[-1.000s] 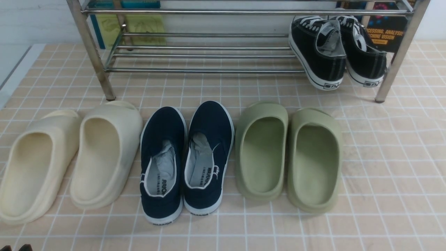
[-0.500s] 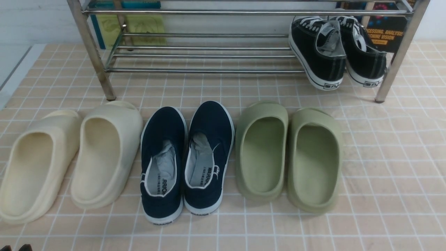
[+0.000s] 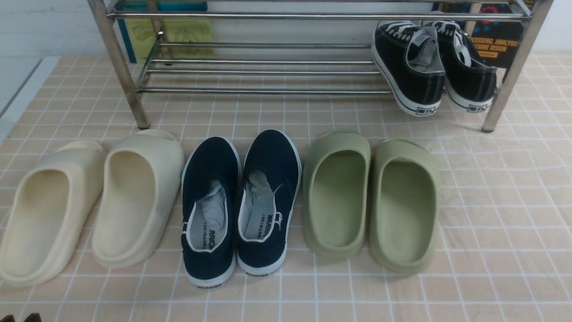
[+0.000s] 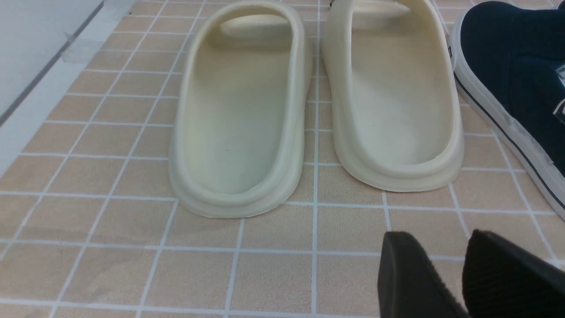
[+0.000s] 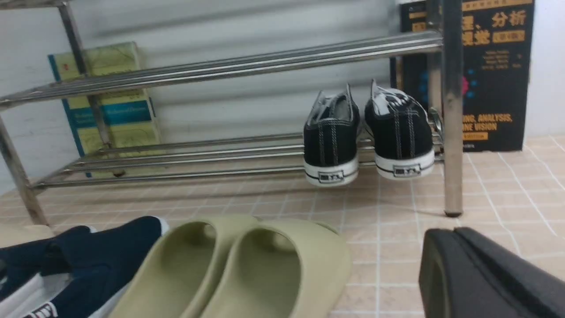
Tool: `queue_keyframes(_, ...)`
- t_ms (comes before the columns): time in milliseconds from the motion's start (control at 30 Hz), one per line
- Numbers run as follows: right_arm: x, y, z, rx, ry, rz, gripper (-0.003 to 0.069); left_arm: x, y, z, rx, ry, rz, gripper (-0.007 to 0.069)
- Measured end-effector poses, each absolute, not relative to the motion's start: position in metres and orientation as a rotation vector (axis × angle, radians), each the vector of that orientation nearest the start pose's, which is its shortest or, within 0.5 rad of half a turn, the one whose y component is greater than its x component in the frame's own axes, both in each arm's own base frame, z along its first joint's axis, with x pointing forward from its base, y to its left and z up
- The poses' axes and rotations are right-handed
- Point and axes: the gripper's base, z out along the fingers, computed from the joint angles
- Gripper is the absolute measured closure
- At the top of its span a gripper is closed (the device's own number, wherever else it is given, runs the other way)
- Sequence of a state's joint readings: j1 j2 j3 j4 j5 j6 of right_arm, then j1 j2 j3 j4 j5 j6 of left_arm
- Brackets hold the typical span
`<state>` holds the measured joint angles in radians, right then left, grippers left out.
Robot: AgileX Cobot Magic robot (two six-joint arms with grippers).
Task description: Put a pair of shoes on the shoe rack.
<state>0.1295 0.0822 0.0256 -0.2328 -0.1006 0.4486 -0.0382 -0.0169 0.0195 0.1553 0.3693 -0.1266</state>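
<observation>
Front view: my two black canvas sneakers (image 3: 432, 67) sit on the lowest bars of the silver tube shoe rack (image 3: 268, 71), at one o'clock, heels toward me and overhanging the front bar. Below them, across the tiled floor (image 3: 491, 201), cream slides (image 3: 89, 201) lie at nine, navy slip-ons (image 3: 241, 205) at six, green slides (image 3: 371, 199) at four. Only two dark tips of my left gripper (image 3: 20, 318) peek in at seven o'clock.

Left wrist view: my left gripper (image 4: 454, 251) hangs empty, ribbed black fingers (image 4: 410, 274) slightly parted, near the smooth, rounded cream slides; a navy slip-on's white sole edges in.

Right wrist view: my right gripper (image 5: 454, 251) has its fingers pressed together, holding nothing. Here too the sneakers' white heel labels face the lens, beside the rack's shiny leg (image 5: 452, 110), a black book (image 5: 494, 75) behind.
</observation>
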Motion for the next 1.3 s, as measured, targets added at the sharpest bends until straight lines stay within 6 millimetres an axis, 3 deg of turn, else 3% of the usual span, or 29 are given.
queue_keyframes(167,0.057,0.003,0.191,0.202,1.65,0.27,0.0643,0.052,0.003,0.175,0.013,1.851,0.038,0.0384)
queue_keyframes(433,0.054,0.003,0.175,0.076,1.828,0.125,0.0643,0.052,0.003,0.175,0.013,1.851,0.038,0.0384)
queue_keyframes(1300,0.052,0.003,0.174,0.048,1.873,0.104,0.0642,0.052,0.003,0.175,0.013,1.851,0.038,0.0384)
